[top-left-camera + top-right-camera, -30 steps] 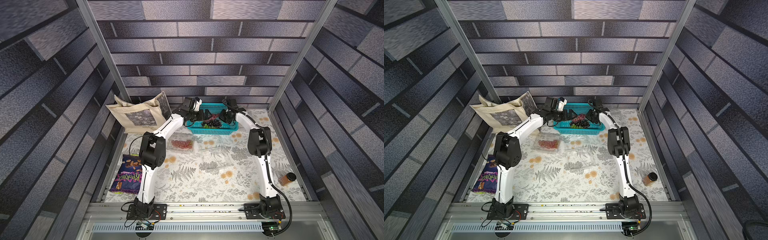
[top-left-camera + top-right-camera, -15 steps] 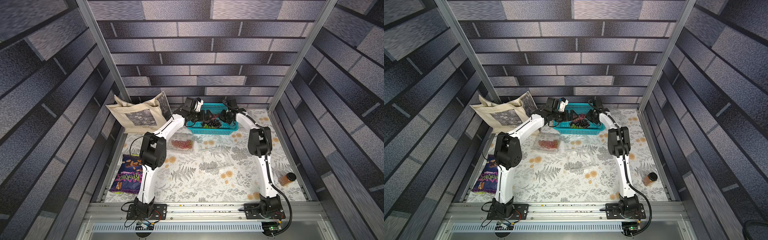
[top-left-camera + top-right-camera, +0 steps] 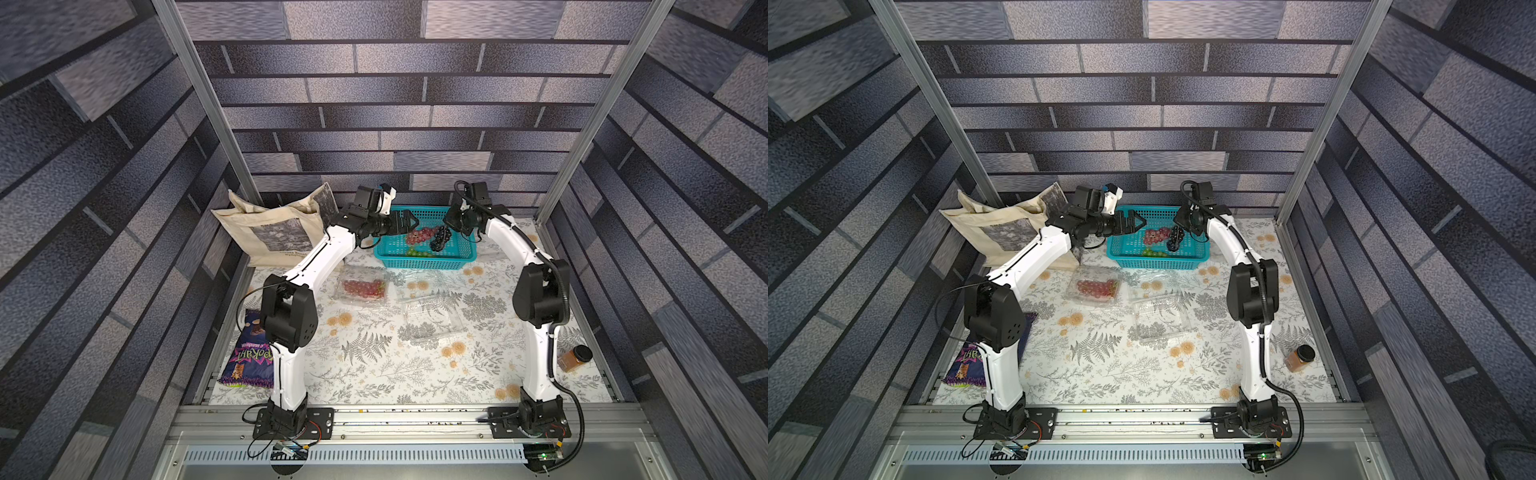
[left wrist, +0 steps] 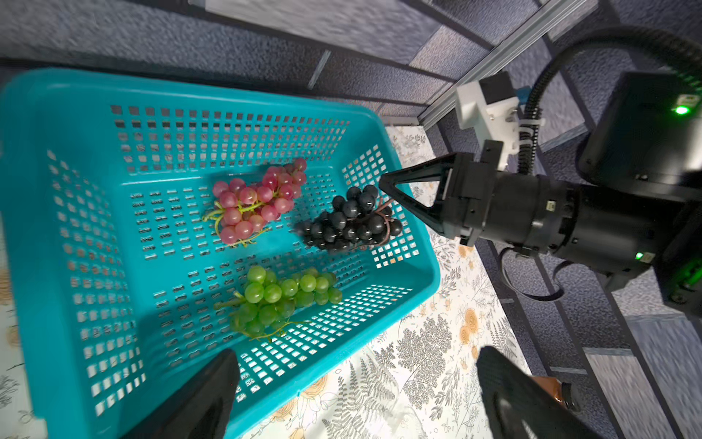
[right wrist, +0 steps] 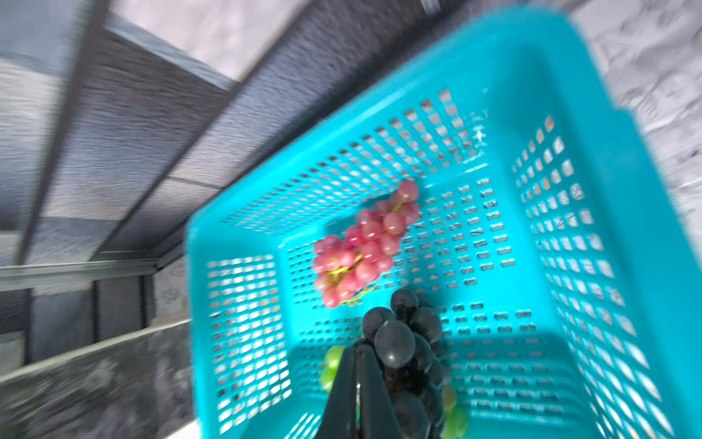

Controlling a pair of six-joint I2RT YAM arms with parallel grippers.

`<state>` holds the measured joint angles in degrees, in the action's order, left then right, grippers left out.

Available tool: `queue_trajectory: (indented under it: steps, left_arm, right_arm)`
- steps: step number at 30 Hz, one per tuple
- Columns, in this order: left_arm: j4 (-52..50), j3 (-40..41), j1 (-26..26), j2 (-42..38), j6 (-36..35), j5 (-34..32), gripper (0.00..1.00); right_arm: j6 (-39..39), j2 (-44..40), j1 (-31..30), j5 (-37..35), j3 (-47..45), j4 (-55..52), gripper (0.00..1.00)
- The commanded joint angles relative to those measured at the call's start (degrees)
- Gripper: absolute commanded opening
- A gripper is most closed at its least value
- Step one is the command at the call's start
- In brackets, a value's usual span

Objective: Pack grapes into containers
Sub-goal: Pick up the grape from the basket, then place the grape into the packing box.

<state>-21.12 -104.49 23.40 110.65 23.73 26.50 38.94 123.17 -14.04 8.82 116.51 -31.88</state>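
Grapes, the dark bunch (image 4: 349, 224), hang at the tip of the right tool (image 4: 381, 183), which is pinched narrow on what looks like the stem. The cluster is low inside the teal basket (image 4: 38, 159), close to one end wall, and I can't tell whether it's clear of the floor. Just beside it on the basket floor lie the red bunch (image 4: 258, 201) and the green bunch (image 4: 281, 300), both loose. At the opposite end hovers the left tool (image 3: 409, 224), jaws spread wide, holding nothing. Further out on the worktop (image 3: 374, 365), the filled box (image 3: 361, 287) already has red grapes in it, and the empty box (image 3: 432, 318) lies open near it. Now the risks: that's a thin stem, so a quick swing could snap it or shake berries off. The dangling cluster could snag the basket wall going up and drag the light basket along. And a careless drop could skid that flimsy empty box.
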Motion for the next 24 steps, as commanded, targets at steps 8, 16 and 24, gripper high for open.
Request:
queue_trajectory:
  steps: [8,16,24]
  left_arm:
    - [9.67,19.8,2.59,-15.24,0.29,-3.23,1.0]
    - [25.39,40.33,6.13,-27.54,9.38,-7.23,1.0]
    - [25.69,52.31,9.12,-38.34,10.73,-14.66,1.0]
  right_arm:
    - [-1.76,-13.99,-3.16,-1.42,-5.07,-4.79,0.0]
    - [-0.32,-24.03,-8.64,-3.17,-14.36,-4.15,0.0]
    - [0.69,-35.6,-14.44,-5.89,-28.06,-3.98,0.0]
